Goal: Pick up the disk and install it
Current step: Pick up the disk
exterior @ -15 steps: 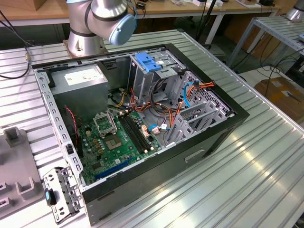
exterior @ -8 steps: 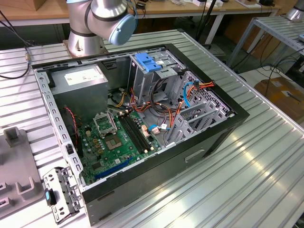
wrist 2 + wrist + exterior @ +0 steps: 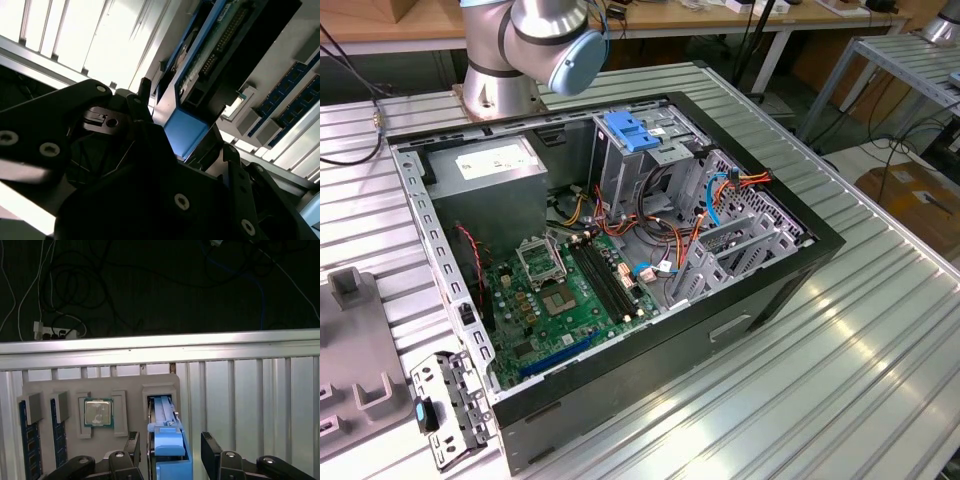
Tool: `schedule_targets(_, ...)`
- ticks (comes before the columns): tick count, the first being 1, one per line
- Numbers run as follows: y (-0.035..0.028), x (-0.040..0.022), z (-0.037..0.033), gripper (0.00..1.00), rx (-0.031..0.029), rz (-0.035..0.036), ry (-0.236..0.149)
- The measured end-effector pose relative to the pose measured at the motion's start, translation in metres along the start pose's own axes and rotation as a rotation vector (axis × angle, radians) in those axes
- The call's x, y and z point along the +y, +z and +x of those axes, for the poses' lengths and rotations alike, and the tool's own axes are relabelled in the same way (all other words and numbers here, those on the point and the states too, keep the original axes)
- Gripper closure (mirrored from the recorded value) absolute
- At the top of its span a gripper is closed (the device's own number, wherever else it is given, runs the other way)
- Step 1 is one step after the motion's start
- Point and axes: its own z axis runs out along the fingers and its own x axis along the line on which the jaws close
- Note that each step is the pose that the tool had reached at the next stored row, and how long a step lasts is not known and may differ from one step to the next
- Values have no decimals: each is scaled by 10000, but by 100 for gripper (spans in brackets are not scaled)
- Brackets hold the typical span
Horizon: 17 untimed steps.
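The disk [image 3: 167, 437] stands on edge in a slot of a grey parts tray [image 3: 70, 385], its blue side rail facing the first wrist view. My gripper [image 3: 170, 447] hangs over it, open, with one black finger [image 3: 134, 444] on each side and a small gap between each finger and the disk. In the second wrist view the disk [image 3: 210, 45] shows its green circuit board and blue rail beyond the black gripper body. The open computer case [image 3: 800, 262] lies on the metal table, with a drive cage [image 3: 635, 135] topped by a blue handle at its back.
The tray also holds a processor chip [image 3: 97, 412] and memory sticks [image 3: 27, 440]. Past the tray runs the table's edge [image 3: 160, 350], with cables on the dark floor beyond. The arm's base [image 3: 500, 60] and a grey power supply [image 3: 490, 165] stand behind the motherboard [image 3: 570, 290].
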Motion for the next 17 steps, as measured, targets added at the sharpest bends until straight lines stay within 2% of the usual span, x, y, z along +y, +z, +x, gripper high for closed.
schedule_targets(5, 0, 15, 0, 40, -36, -3, 2)
schedule_targets(14, 3, -2, 0, 40, -44, -30, 28)
schedule_targets(17, 3, -8, 0, 40, -40, -83, 29)
